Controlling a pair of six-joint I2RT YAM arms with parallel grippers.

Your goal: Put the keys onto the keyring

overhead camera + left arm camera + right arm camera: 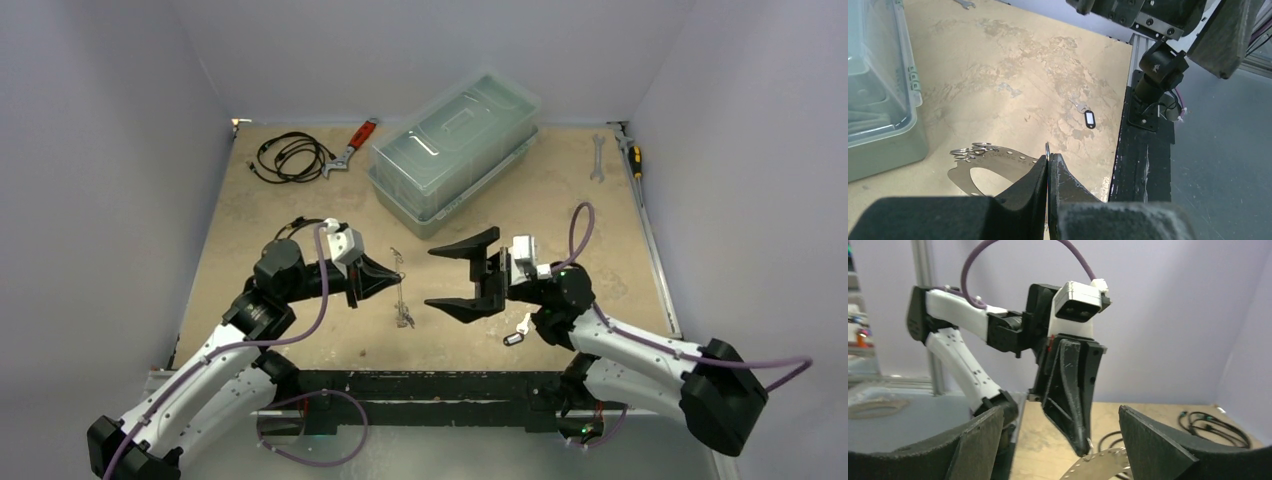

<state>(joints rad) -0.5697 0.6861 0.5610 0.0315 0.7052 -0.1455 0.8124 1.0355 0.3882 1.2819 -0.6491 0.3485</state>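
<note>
The sandy table (560,220) carries a clear lidded plastic box (455,140) at the back, and in front of it my two grippers face each other. My right gripper (432,277) stands spread wide with nothing between its fingers. My left gripper (396,276) is pinched tight on the edge of the keyring (1003,160), a flat, perforated metal oval hanging from my fingertips, with a few small split rings (970,149) bunched at one end. One key (1087,118), on a black-framed tag, lies flat on the table near my right arm's base, well apart from the keyring. I judge that key light, stiff and slick, hard to pry up by its thin blade. The thicker plastic tag looks the better place to take hold. The keyring seems thin and liable to swivel in my pinch if pushed.
</note>
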